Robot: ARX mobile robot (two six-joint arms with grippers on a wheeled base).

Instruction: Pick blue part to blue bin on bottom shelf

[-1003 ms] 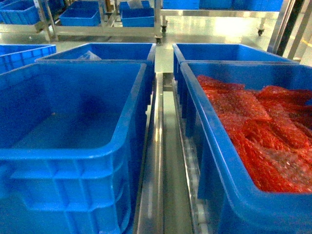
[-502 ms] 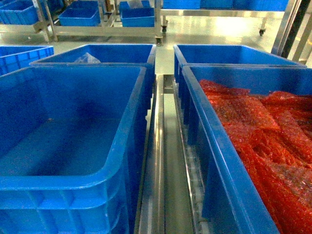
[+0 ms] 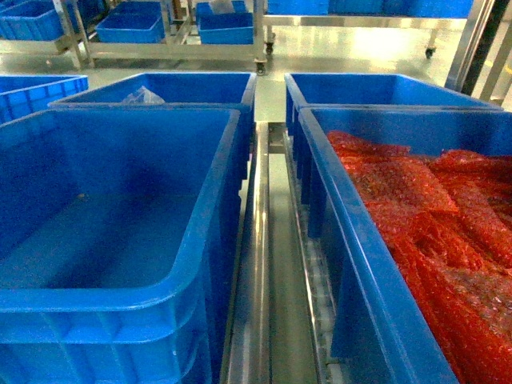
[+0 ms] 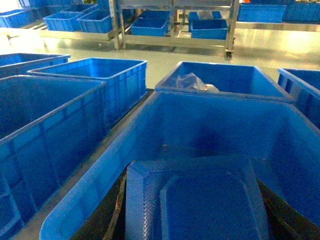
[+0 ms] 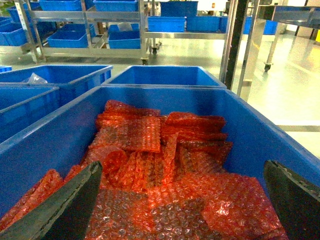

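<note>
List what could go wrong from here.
The blue part looks wide in the left pincer; it might slip or tilt over the empty blue bin. The right pincer hangs open above the red bubble-wrap bags and could snag one.

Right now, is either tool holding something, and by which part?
The left tool grips a flat blue rectangular plastic part by its two side edges. The right tool is open, holding nothing.
</note>
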